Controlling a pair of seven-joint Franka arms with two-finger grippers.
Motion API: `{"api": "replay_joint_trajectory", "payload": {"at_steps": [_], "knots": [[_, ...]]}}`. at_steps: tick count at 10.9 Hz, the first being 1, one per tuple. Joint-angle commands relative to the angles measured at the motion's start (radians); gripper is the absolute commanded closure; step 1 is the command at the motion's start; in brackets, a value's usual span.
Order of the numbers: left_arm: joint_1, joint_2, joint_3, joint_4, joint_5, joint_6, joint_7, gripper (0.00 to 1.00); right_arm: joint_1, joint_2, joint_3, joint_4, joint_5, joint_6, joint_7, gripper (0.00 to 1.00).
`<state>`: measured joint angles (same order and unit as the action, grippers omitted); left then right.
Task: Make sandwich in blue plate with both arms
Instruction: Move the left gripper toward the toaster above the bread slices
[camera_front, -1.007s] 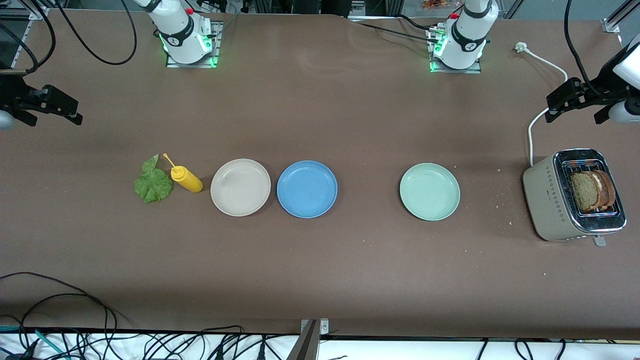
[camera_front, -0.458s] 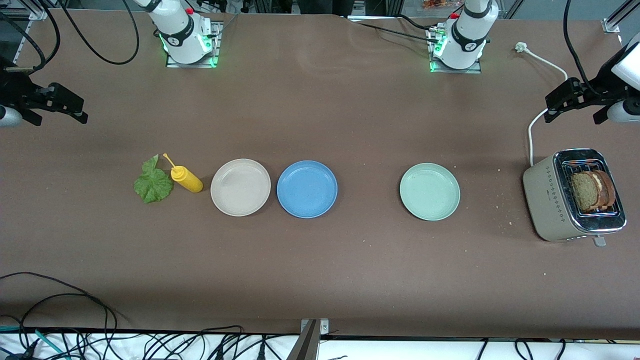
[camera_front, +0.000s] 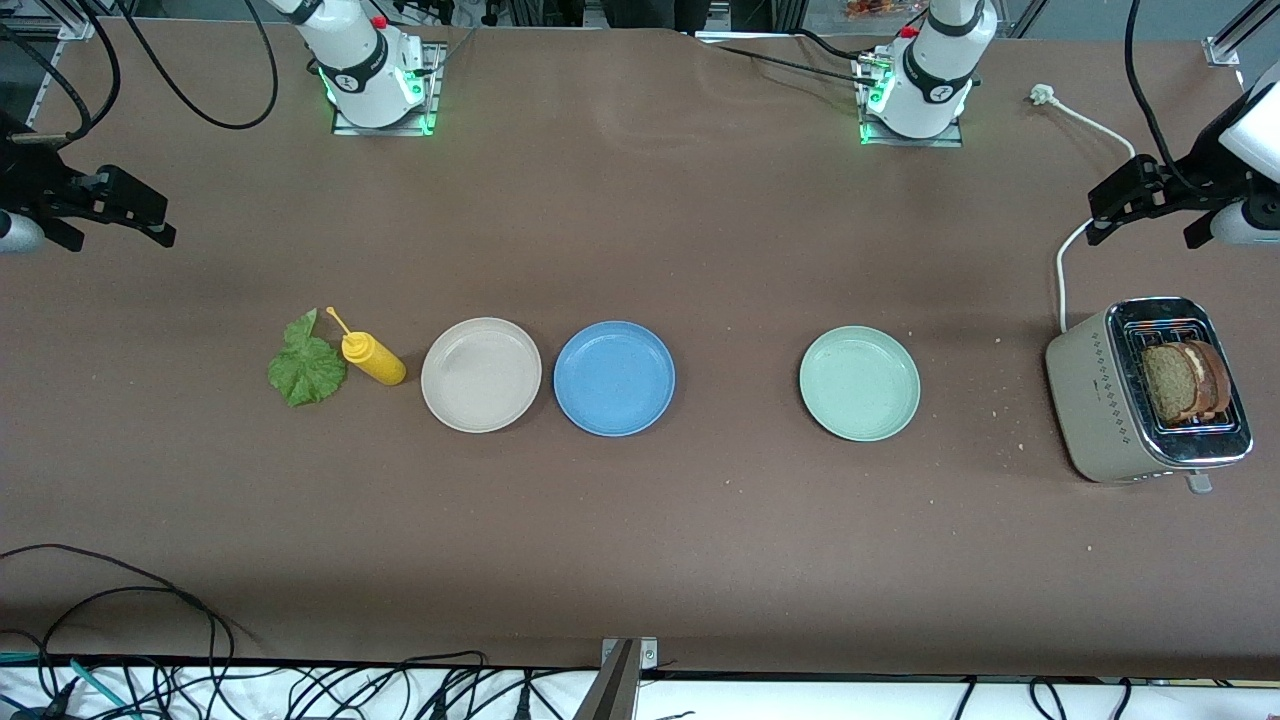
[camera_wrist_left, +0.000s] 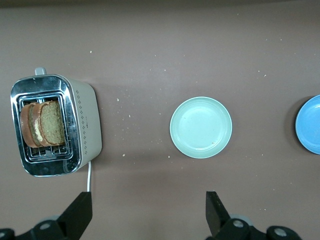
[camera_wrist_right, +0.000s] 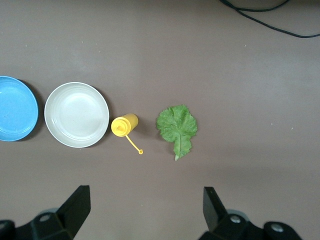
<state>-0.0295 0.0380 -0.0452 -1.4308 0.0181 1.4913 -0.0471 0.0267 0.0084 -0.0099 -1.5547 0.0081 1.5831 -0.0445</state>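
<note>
The blue plate (camera_front: 614, 378) lies empty mid-table; its edge shows in the left wrist view (camera_wrist_left: 310, 125) and the right wrist view (camera_wrist_right: 16, 108). Two brown bread slices (camera_front: 1186, 381) stand in the toaster (camera_front: 1110, 392) at the left arm's end, also in the left wrist view (camera_wrist_left: 44, 124). A green lettuce leaf (camera_front: 306, 367) lies at the right arm's end, also in the right wrist view (camera_wrist_right: 177, 125). My left gripper (camera_front: 1098, 220) hangs open and empty above the table near the toaster (camera_wrist_left: 148, 210). My right gripper (camera_front: 160, 228) hangs open and empty above the table at its own end (camera_wrist_right: 145, 207).
A beige plate (camera_front: 481, 374) lies beside the blue plate, toward the lettuce. A yellow squeeze bottle (camera_front: 373, 359) lies between the beige plate and the leaf. A pale green plate (camera_front: 859, 383) lies between the blue plate and the toaster. A white cord (camera_front: 1090, 125) runs from the toaster.
My right gripper has shifted slightly toward the table's middle. My left gripper has barely moved. Nothing on the table has moved.
</note>
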Motion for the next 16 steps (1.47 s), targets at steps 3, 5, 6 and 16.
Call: {"api": "replay_joint_trajectory", "payload": {"at_steps": [3,5,6,16], "knots": [[0.0,0.003,-0.004,0.027,-0.001,-0.043,-0.005,0.0,-0.004,-0.005,0.008,0.015,-0.005,-0.017,0.005,0.0],[0.0,0.0,-0.01,0.024,-0.001,-0.066,-0.005,0.0,-0.004,-0.005,0.008,0.015,-0.005,-0.017,0.005,0.0],[0.0,-0.001,-0.007,0.023,-0.001,-0.066,-0.005,0.0,-0.004,-0.005,0.008,0.015,-0.005,-0.017,0.005,0.0],[0.0,0.0,-0.005,0.024,-0.001,-0.069,-0.005,0.0,-0.004,-0.013,0.019,0.015,-0.007,-0.028,0.005,0.0]]}}
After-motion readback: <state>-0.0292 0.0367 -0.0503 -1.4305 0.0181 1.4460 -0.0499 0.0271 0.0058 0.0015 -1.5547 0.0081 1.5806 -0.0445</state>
